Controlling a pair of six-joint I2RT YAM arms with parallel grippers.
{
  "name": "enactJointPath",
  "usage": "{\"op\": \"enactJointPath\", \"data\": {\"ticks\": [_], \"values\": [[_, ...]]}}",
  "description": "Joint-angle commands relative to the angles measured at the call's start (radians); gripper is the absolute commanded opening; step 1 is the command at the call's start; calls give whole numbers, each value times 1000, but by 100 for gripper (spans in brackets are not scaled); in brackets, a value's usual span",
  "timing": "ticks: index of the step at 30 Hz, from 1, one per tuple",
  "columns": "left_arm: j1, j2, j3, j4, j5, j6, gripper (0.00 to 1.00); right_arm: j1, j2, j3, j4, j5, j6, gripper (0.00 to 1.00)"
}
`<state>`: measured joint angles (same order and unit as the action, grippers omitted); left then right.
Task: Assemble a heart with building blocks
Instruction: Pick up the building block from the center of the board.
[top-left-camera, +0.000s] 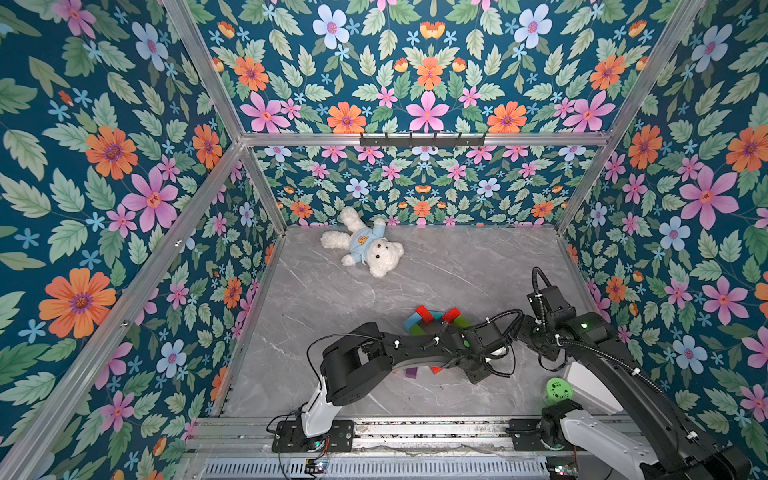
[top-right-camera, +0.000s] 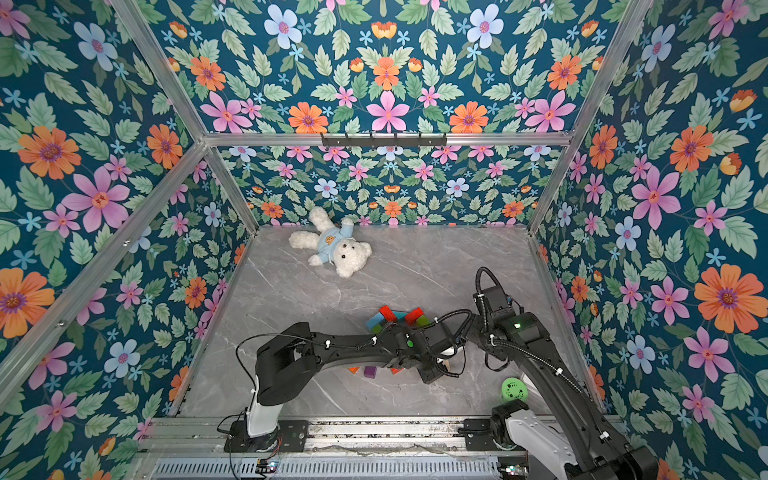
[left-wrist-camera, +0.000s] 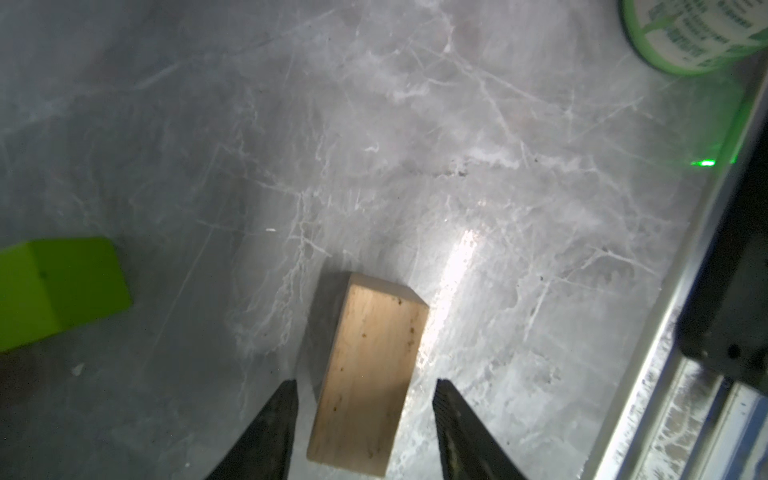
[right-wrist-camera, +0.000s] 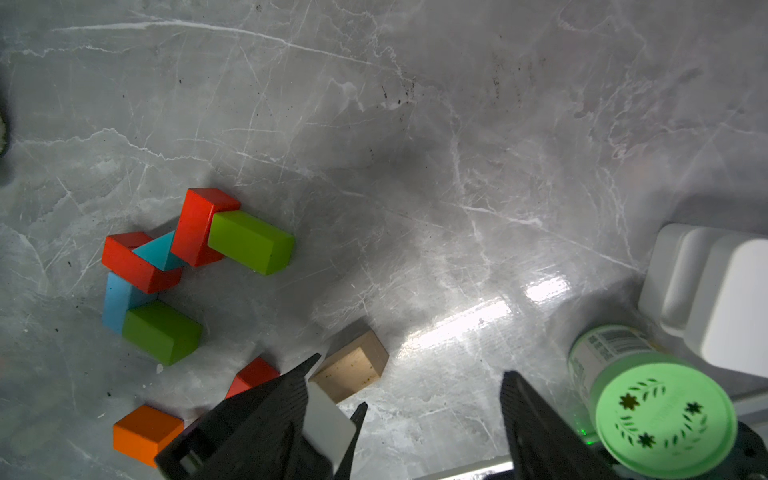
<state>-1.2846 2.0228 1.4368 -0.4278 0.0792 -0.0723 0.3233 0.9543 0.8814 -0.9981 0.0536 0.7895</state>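
Observation:
A plain-wood brick (left-wrist-camera: 370, 374) lies flat on the marble table (left-wrist-camera: 415, 145). My left gripper (left-wrist-camera: 365, 382) stands open astride its near end, with a gap on each side. My right gripper (right-wrist-camera: 411, 365) is open close by, holding nothing, and the same brick (right-wrist-camera: 357, 365) lies just off one of its fingers. Part of the heart (right-wrist-camera: 183, 266) is laid out: two red bricks, a teal triangle, a light blue brick and two green bricks. A red brick (right-wrist-camera: 253, 374) and an orange brick (right-wrist-camera: 145, 432) lie loose beside it. The purple cube (top-right-camera: 370, 371) peeks from under my left arm.
A white teddy bear (top-left-camera: 365, 245) in a blue shirt lies at the back. A green perforated canister (top-left-camera: 559, 390), lidded in the right wrist view (right-wrist-camera: 660, 415), stands at the front right near the metal rail (left-wrist-camera: 685, 332). My left arm crosses above the loose blocks.

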Motion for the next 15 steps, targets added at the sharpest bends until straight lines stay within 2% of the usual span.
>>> {"op": "enactJointPath", "data": {"ticks": [1, 10, 13, 15], "values": [[-5, -2, 3, -19, -2, 28, 57, 2, -5, -3, 14, -18, 11, 75], [-8, 39, 33, -31, -13, 33, 44, -1, -23, -8, 16, -20, 10, 72], [-7, 37, 33, -32, -27, 30, 34, 0, -22, -6, 20, -24, 10, 69], [-7, 28, 26, -24, -37, 26, 22, 0, -19, -1, 23, -27, 11, 67]]}}
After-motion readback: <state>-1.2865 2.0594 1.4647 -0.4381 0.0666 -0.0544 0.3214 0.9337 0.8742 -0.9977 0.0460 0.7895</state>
